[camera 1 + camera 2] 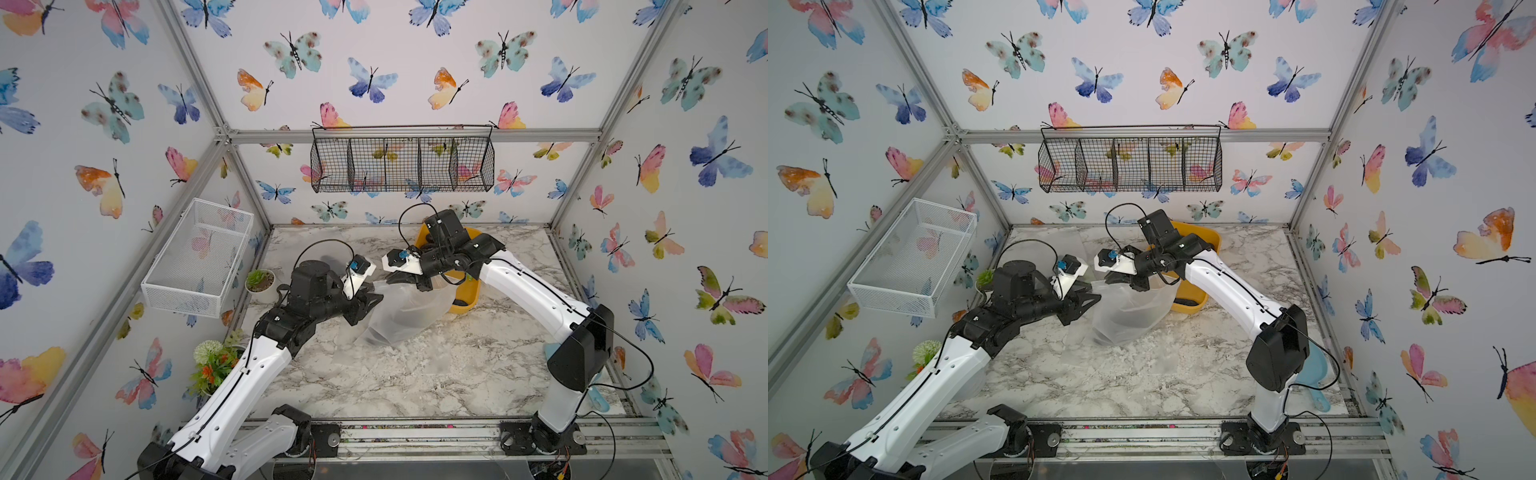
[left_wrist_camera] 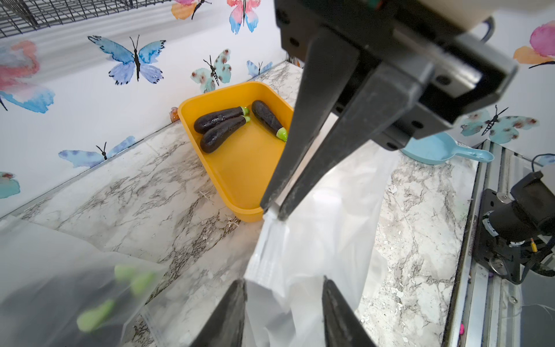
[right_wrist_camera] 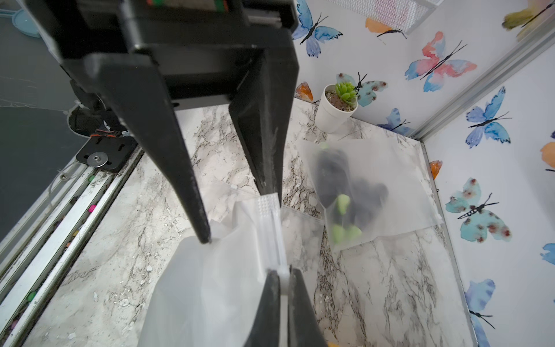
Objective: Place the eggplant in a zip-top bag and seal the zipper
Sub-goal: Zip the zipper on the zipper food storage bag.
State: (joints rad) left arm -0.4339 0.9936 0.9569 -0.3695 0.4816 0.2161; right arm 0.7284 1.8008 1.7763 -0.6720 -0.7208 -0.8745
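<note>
A frosted zip-top bag [image 1: 405,313] stands in the middle of the marble table. My right gripper [image 3: 282,274] is shut on one end of the bag's white zipper strip [image 3: 268,216] and holds it up. My left gripper [image 2: 284,279] is open, its two fingers straddling the other end of the bag's top edge without pinching it. Three dark eggplants with green caps [image 2: 220,118] lie in the yellow tray [image 2: 249,168] behind the bag. A faint dark shape shows through the bag in both top views; I cannot tell what it is.
A second frosted bag [image 3: 375,195] holding several eggplants lies flat near the back left corner, beside a small white plant pot [image 3: 336,111]. A blue scoop [image 2: 441,150] rests by the right edge. A flower pot [image 1: 214,365] stands at the front left.
</note>
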